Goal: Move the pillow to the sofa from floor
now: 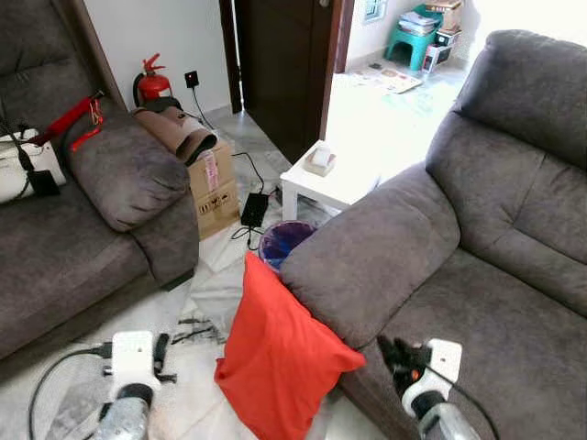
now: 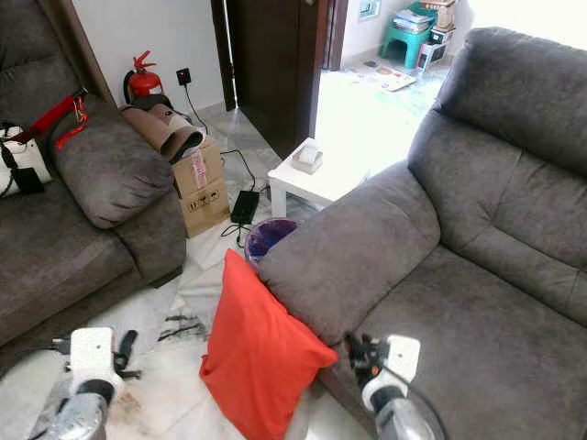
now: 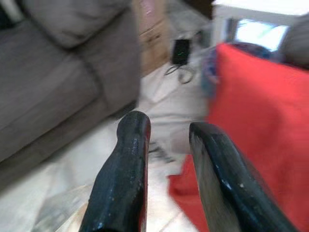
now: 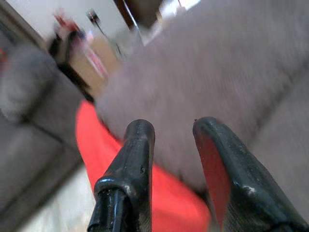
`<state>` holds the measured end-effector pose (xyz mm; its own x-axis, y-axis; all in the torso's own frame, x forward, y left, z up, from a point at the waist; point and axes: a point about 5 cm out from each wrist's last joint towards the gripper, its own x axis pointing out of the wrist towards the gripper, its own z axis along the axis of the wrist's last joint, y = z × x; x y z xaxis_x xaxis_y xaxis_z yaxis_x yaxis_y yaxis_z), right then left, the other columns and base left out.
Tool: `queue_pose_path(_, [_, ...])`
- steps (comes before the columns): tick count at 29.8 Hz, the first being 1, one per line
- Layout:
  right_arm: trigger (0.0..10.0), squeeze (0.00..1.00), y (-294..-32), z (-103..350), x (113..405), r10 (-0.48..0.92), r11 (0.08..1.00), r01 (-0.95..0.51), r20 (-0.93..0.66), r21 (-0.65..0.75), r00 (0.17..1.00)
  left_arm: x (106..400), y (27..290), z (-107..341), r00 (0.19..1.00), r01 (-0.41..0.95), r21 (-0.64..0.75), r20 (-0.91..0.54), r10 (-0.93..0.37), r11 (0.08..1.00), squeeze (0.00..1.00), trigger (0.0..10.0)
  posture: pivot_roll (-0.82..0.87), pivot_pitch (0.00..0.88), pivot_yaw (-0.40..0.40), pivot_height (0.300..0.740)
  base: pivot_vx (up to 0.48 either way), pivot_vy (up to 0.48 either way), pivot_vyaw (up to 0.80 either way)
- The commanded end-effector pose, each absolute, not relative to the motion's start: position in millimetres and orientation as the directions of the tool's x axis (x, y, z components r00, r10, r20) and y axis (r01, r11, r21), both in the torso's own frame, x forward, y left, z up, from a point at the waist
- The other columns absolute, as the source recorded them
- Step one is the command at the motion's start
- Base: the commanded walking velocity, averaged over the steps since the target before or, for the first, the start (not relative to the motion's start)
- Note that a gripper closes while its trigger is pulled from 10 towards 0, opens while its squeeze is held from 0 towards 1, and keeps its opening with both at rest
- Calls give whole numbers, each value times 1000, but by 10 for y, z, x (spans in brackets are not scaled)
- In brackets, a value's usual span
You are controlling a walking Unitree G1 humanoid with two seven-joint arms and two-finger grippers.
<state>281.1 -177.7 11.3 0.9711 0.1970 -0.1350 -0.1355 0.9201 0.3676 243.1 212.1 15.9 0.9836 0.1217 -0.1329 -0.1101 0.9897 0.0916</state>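
A red pillow [image 1: 275,353] stands on the tiled floor, leaning against the armrest of the grey sofa [image 1: 477,247] on the right. My left gripper [image 1: 162,353] hovers low to the pillow's left, apart from it, fingers open and empty; in the left wrist view the gripper [image 3: 166,128] points past the pillow's edge [image 3: 260,111]. My right gripper [image 1: 396,356] sits just right of the pillow's lower corner, over the sofa's front edge, open. In the right wrist view the gripper [image 4: 174,128] has the pillow [image 4: 125,169] and the armrest beyond it.
A second grey sofa [image 1: 73,247] stands at the left. Behind the pillow are a purple bin [image 1: 282,240], a white side table [image 1: 335,179], a cardboard box [image 1: 213,188] and a power adapter with cables [image 1: 254,209]. A fire extinguisher [image 1: 151,84] stands by the wall.
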Motion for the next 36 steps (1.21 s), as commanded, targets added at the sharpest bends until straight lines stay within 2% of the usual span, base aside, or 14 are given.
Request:
queue_pose_path(1, [10000, 0, -1736, 208, 2849, 199, 920, -161, -71, 358, 977, 2422, 2147, 284, 992, -91, 119, -72, 100, 989, 0, 10000, 44, 119, 24, 740, 0, 0, 0])
queue_pose_path(3, [10000, 0, -1679, 267, 2871, 200, 921, -175, -36, 348, 979, 2408, 2141, 388, 996, -82, 159, -19, 86, 984, 0, 10000, 55, 117, 19, 740, 0, 0, 0])
queue_pose_path(7, [10000, 0, -1636, 347, 2900, 199, 918, -190, 10, 350, 980, 2388, 2158, 407, 995, -94, 163, -20, 98, 982, 0, 10000, 61, 111, 21, 740, 0, 0, 0])
queue_pose_path(14, [10000, 0, -1669, 444, 2959, 191, 914, -191, 37, 357, 981, 2432, 2169, 478, 993, -107, 117, -26, 111, 987, 0, 10000, 63, 142, 5, 740, 0, 0, 0])
queue_pose_path(15, [10000, 1000, -1672, 465, 2964, 192, 915, -195, 45, 354, 980, 2439, 2160, 484, 993, -108, 104, -29, 112, 989, 0, 10000, 66, 143, 4, 740, 0, 0, 0])
queue_pose_path(30, [10000, 1000, -1597, 434, 2894, 271, 919, -267, 26, 291, 962, 2445, 2159, 533, 996, -76, 120, -37, 81, 990, 0, 10000, 65, 176, 4, 740, 0, 0, 0])
queue_pose_path(31, [10000, 655, -1595, 421, 2889, 268, 924, -262, 17, 280, 963, 2452, 2153, 533, 996, -68, 123, -41, 73, 990, 0, 10000, 65, 177, 5, 740, 0, 0, 0])
queue_pose_path(32, [10000, 655, -1595, 418, 2888, 265, 925, -259, 15, 280, 964, 2455, 2149, 534, 997, -62, 126, -43, 68, 990, 0, 10000, 65, 177, 5, 740, 0, 0, 0])
queue_pose_path(33, [10000, 0, -1593, 418, 2888, 264, 925, -257, 15, 280, 964, 2459, 2146, 534, 997, -60, 131, -45, 66, 990, 0, 10000, 64, 179, 4, 740, 0, 0, 0])
queue_pose_path(36, [10000, 0, -1587, 429, 2895, 259, 924, -254, 20, 286, 966, 2468, 2144, 530, 996, -59, 126, -52, 66, 990, 0, 10000, 64, 180, 5, 740, 0, 0, 0])
